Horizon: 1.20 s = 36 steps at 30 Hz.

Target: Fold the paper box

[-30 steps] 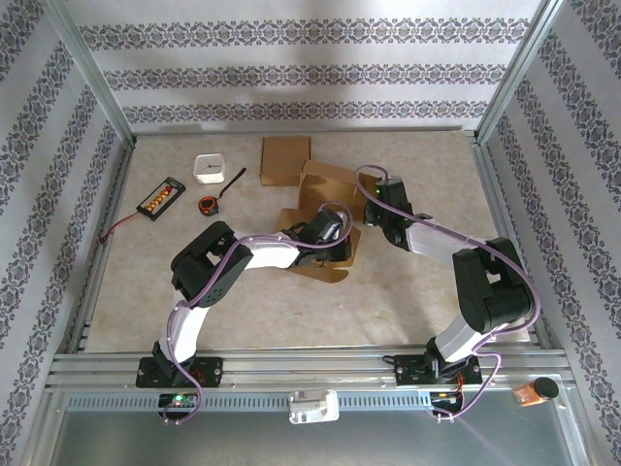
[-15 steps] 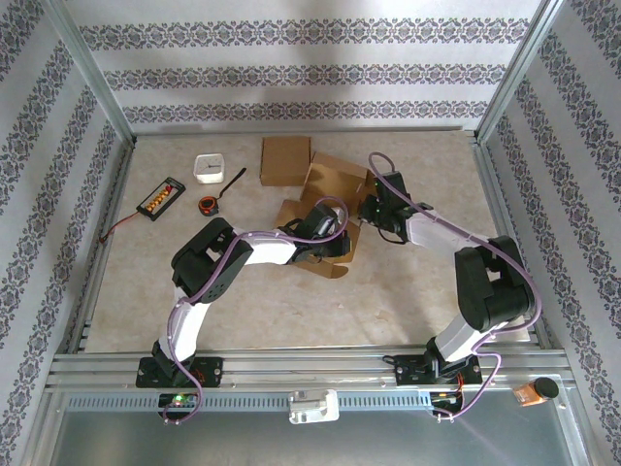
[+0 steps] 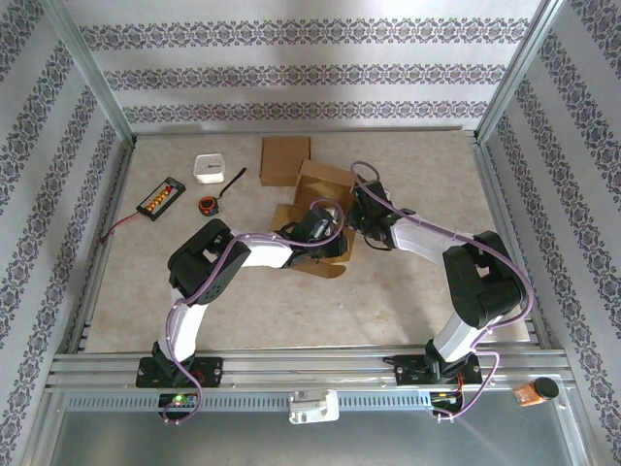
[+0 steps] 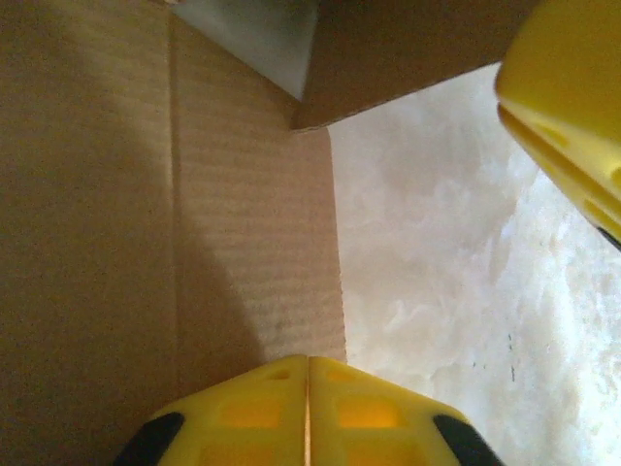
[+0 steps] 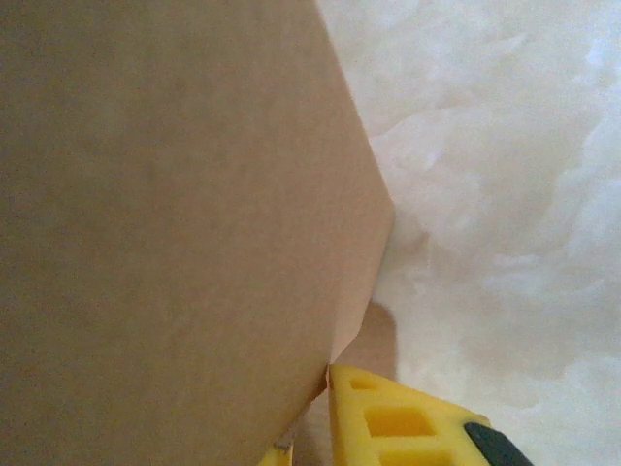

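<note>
Both arms are in on the paper box (image 3: 328, 183) at mid-table, so here is how it lies from each set of jaws. The right gripper (image 5: 309, 417) has a smooth brown panel rising ahead and to its left. That panel's lower corner tucks down between the yellow fingers (image 5: 408, 427), so I call this one pinched on the flap. The left gripper (image 4: 308, 388) has its two yellow pads pressed together with nothing between them. Corrugated board lies flat just ahead and left of it. A straight crease in that board runs directly away from the jaws, and that is the long line to fold along. A second flap stands up at the far end of the board, beyond the fingertips. Off to the right of both sets of jaws is bare, mottled beige table (image 4: 437, 291). The card looks thin, ribbed and light, stiff across a panel but ready to hinge at its scores. The right arm has the hold, so the fold looks to turn on it swinging that flap over while the left one steadies the base
</note>
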Available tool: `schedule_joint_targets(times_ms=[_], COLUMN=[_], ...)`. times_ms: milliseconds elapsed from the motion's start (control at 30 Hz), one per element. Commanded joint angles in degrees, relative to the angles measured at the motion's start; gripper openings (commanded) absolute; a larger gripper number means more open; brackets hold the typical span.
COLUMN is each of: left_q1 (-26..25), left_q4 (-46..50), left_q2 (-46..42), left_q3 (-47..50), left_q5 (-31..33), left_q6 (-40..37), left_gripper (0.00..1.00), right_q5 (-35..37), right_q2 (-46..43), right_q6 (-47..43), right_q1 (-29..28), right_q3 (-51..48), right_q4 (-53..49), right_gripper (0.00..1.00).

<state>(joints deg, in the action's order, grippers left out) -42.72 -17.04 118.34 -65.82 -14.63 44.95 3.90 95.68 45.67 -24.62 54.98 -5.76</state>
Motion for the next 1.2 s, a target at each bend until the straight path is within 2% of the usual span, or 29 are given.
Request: schedule_joint_targets(times_ms=[0,167,300,433,500,667,733,867,1167], left_q1=[1.2,1.5,2.3,3.5,4.3,4.6,4.7,4.7,4.7], left_q4=[0.2,2.1,7.1,14.9,14.3,8.1,6.9,3.2,7.4], left_q2=[-5.8,-14.8,-19.9,-21.1,-20.4,-12.7,-9.0,-5.8,-4.8], left_q3=[3.3,7.6,10.3,11.3,12.1,9.7,8.5,8.6,5.7], left_q5=[4.7,11.1,17.4,24.6,22.6,5.6,2.5,3.0,6.6], left_q6=[0.7,-0.8,-1.8,-3.7,-4.3,-4.8,-2.8,-0.1,-1.1], left_gripper=[0.18,0.32,0.35,0.35,0.31,0.11,0.06,0.02,0.01], right_q5=[2.4,2.7,2.4,1.6,1.6,0.7,-0.1,-1.2,-6.2], right_q2=[1.6,1.9,2.3,2.6,2.7,2.3,1.9,1.5,2.3], right_q6=[-1.6,-2.5,-2.9,-2.9,-3.0,-3.1,-3.4,-3.9,-2.3], right_q1=[-0.1,-0.1,-0.2,-0.2,-0.3,-0.3,-0.4,-1.0,-2.7], right_q3=[-1.3,-0.2,0.4,1.2,1.4,2.4,3.2,5.1,10.1], right_q4=[-2.0,-2.2,-2.4,-2.9,-3.2,-3.8,-4.2,-6.0,-10.4], right_gripper=[0.17,0.14,0.13,0.12,0.12,0.11,0.11,0.09,0.08])
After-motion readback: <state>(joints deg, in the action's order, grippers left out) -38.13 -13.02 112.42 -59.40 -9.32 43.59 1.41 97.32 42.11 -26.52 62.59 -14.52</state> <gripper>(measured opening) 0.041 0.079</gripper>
